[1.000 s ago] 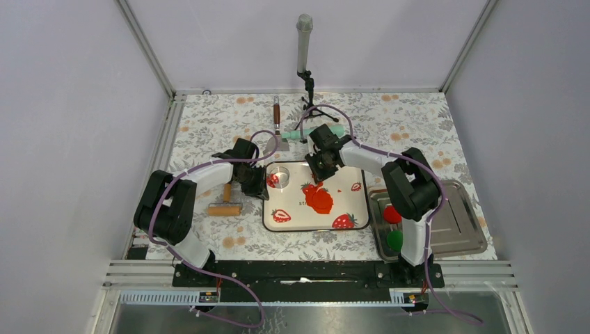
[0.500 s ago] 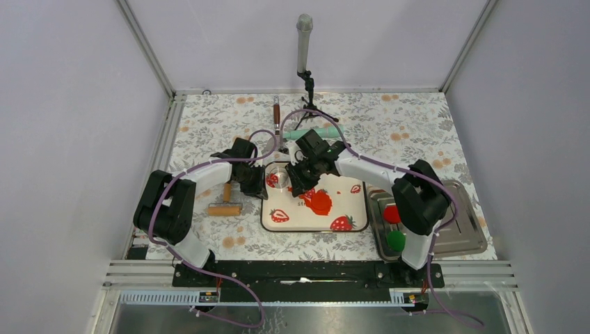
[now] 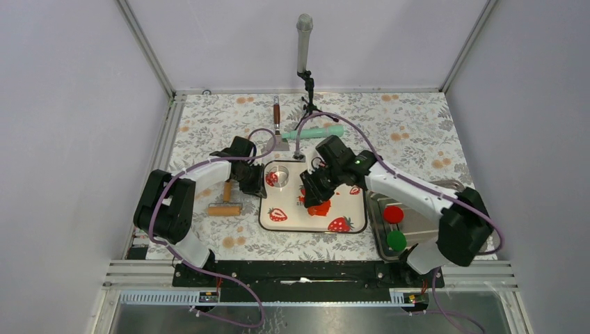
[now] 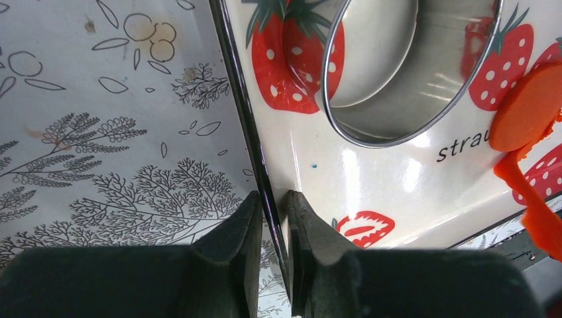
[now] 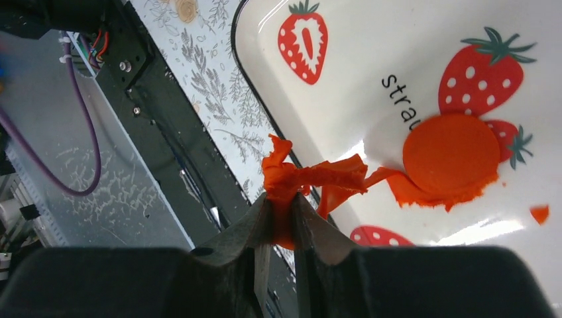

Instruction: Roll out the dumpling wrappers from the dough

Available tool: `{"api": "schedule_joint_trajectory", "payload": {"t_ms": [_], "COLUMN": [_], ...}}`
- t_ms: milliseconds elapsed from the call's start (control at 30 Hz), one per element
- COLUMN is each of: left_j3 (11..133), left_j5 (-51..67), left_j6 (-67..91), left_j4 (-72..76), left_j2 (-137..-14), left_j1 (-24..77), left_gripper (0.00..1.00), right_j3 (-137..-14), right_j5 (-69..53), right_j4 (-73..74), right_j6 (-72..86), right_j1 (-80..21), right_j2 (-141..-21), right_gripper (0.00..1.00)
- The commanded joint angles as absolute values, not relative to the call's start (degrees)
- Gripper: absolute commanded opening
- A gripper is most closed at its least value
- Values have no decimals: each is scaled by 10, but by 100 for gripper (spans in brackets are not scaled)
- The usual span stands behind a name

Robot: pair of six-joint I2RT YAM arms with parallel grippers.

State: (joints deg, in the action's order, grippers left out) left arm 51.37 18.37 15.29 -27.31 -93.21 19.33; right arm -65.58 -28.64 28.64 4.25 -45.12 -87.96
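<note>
Orange dough scrap point(image 5: 311, 177), pinched in the right gripper point(image 5: 281, 222), stretches from its jaws to the wrapper point(image 5: 450, 154) lying flat on the tray point(image 5: 397, 40), joined at its edge; left gripper point(image 4: 272, 209) clamps the tray rim.

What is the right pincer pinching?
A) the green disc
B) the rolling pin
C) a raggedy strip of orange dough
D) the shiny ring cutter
C: the right pincer is shut on a ragged strip of dough that trails to the round wrapper on the strawberry tray.
</note>
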Motion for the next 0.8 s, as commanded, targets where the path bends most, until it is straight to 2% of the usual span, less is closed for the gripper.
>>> {"api": "schedule_joint_trajectory", "payload": {"t_ms": [0,333,533,767], "left_j3": [546,534,534,529], "left_j5": [186,185,191,211], "left_j6": [119,105,96,97], "left_j4": [-271,-286,-296,-291], "left_j2": [-934,-911,-896,-889], "left_j1": [189,189,189,189], "left_gripper": [3,4,5,6], "right_j3": [-647,-680,-703,-774], "right_j5": [-248,-142,-102,-90], "right_j4": [331,386,361,314], "right_j6": [21,4,-41,-51], "right_j1": [-443,-423,-370,-353], "right_j2": [-788,-699,-716,-767], "right_gripper": [23,22,21,21]}}
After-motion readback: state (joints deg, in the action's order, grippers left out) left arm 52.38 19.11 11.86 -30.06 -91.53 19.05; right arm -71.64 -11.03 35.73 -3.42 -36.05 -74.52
